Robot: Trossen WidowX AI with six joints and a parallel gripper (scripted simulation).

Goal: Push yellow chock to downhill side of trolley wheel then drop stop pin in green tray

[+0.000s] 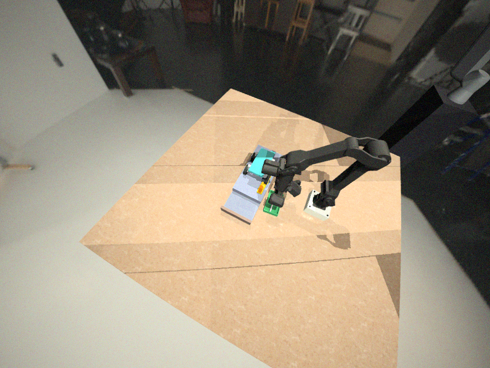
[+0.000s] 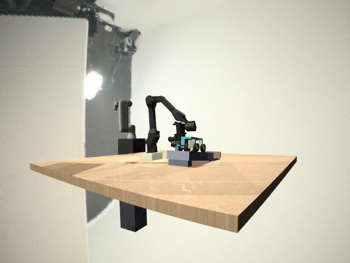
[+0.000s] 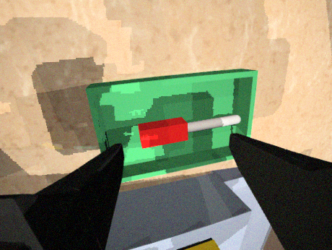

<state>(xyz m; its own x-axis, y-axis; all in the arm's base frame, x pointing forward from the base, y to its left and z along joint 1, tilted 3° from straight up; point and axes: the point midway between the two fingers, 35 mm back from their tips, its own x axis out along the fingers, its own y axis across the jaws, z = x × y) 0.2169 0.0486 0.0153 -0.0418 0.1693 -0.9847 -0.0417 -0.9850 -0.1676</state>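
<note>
The stop pin (image 3: 164,133) lies in the green tray (image 3: 173,76) (image 1: 271,212), its red head left and its pale shaft right in the wrist view. My gripper (image 3: 177,144) is open above the tray, with its fingertips wide apart and nothing between them. The teal trolley (image 1: 261,160) (image 2: 192,138) stands on the upper part of the grey-blue ramp (image 1: 243,203) (image 2: 178,155). The yellow chock (image 1: 261,187) (image 3: 202,246) is on the ramp just downhill of the trolley's near-side wheel. The arm partly hides that side, and I cannot tell whether chock and wheel touch.
The ramp's low end has a brown end strip (image 1: 235,215). The tray lies beside the ramp, between it and the arm's white base plate (image 1: 309,209) (image 2: 151,156). My wrist and forearm hang close beside the trolley. A second arm on a black pedestal (image 2: 131,145) stands beyond the table.
</note>
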